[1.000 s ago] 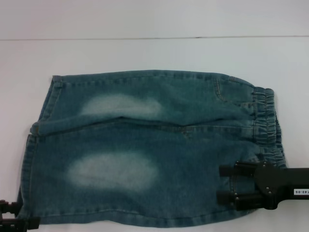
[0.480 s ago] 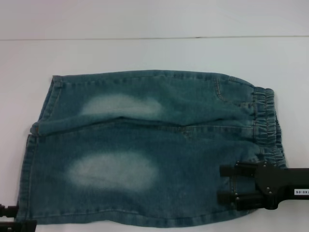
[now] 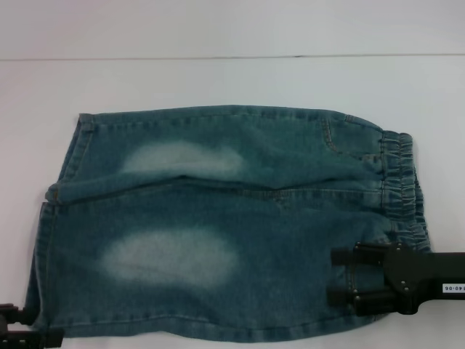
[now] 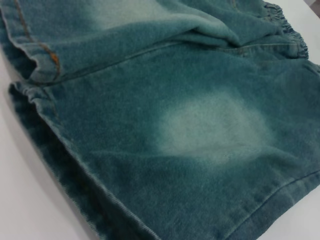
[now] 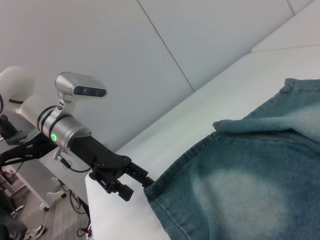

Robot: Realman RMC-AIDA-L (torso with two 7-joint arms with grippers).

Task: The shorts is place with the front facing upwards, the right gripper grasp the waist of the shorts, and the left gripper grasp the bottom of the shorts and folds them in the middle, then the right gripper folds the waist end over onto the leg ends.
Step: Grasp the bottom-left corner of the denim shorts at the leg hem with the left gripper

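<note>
The blue-green denim shorts (image 3: 218,218) lie flat, front up, on the white table. Their gathered waist (image 3: 403,182) is at the right and the leg hems (image 3: 43,247) at the left. My right gripper (image 3: 338,276) hovers open over the near waist corner, both fingers pointing left above the denim. At the near left corner, my left gripper (image 3: 30,325) is open beside the nearer leg's hem. The right wrist view shows this left gripper (image 5: 140,187) with its fingers apart at the hem corner (image 5: 155,192). Denim mostly (image 4: 200,125) fills the left wrist view.
Bare white table (image 3: 218,80) extends behind the shorts to a back edge line. In the right wrist view, the table edge (image 5: 100,210) drops to a floor with cables and stands, and a white wall rises behind.
The left gripper has shifted slightly at the near hem corner. The right gripper and the shorts have stayed where they were.
</note>
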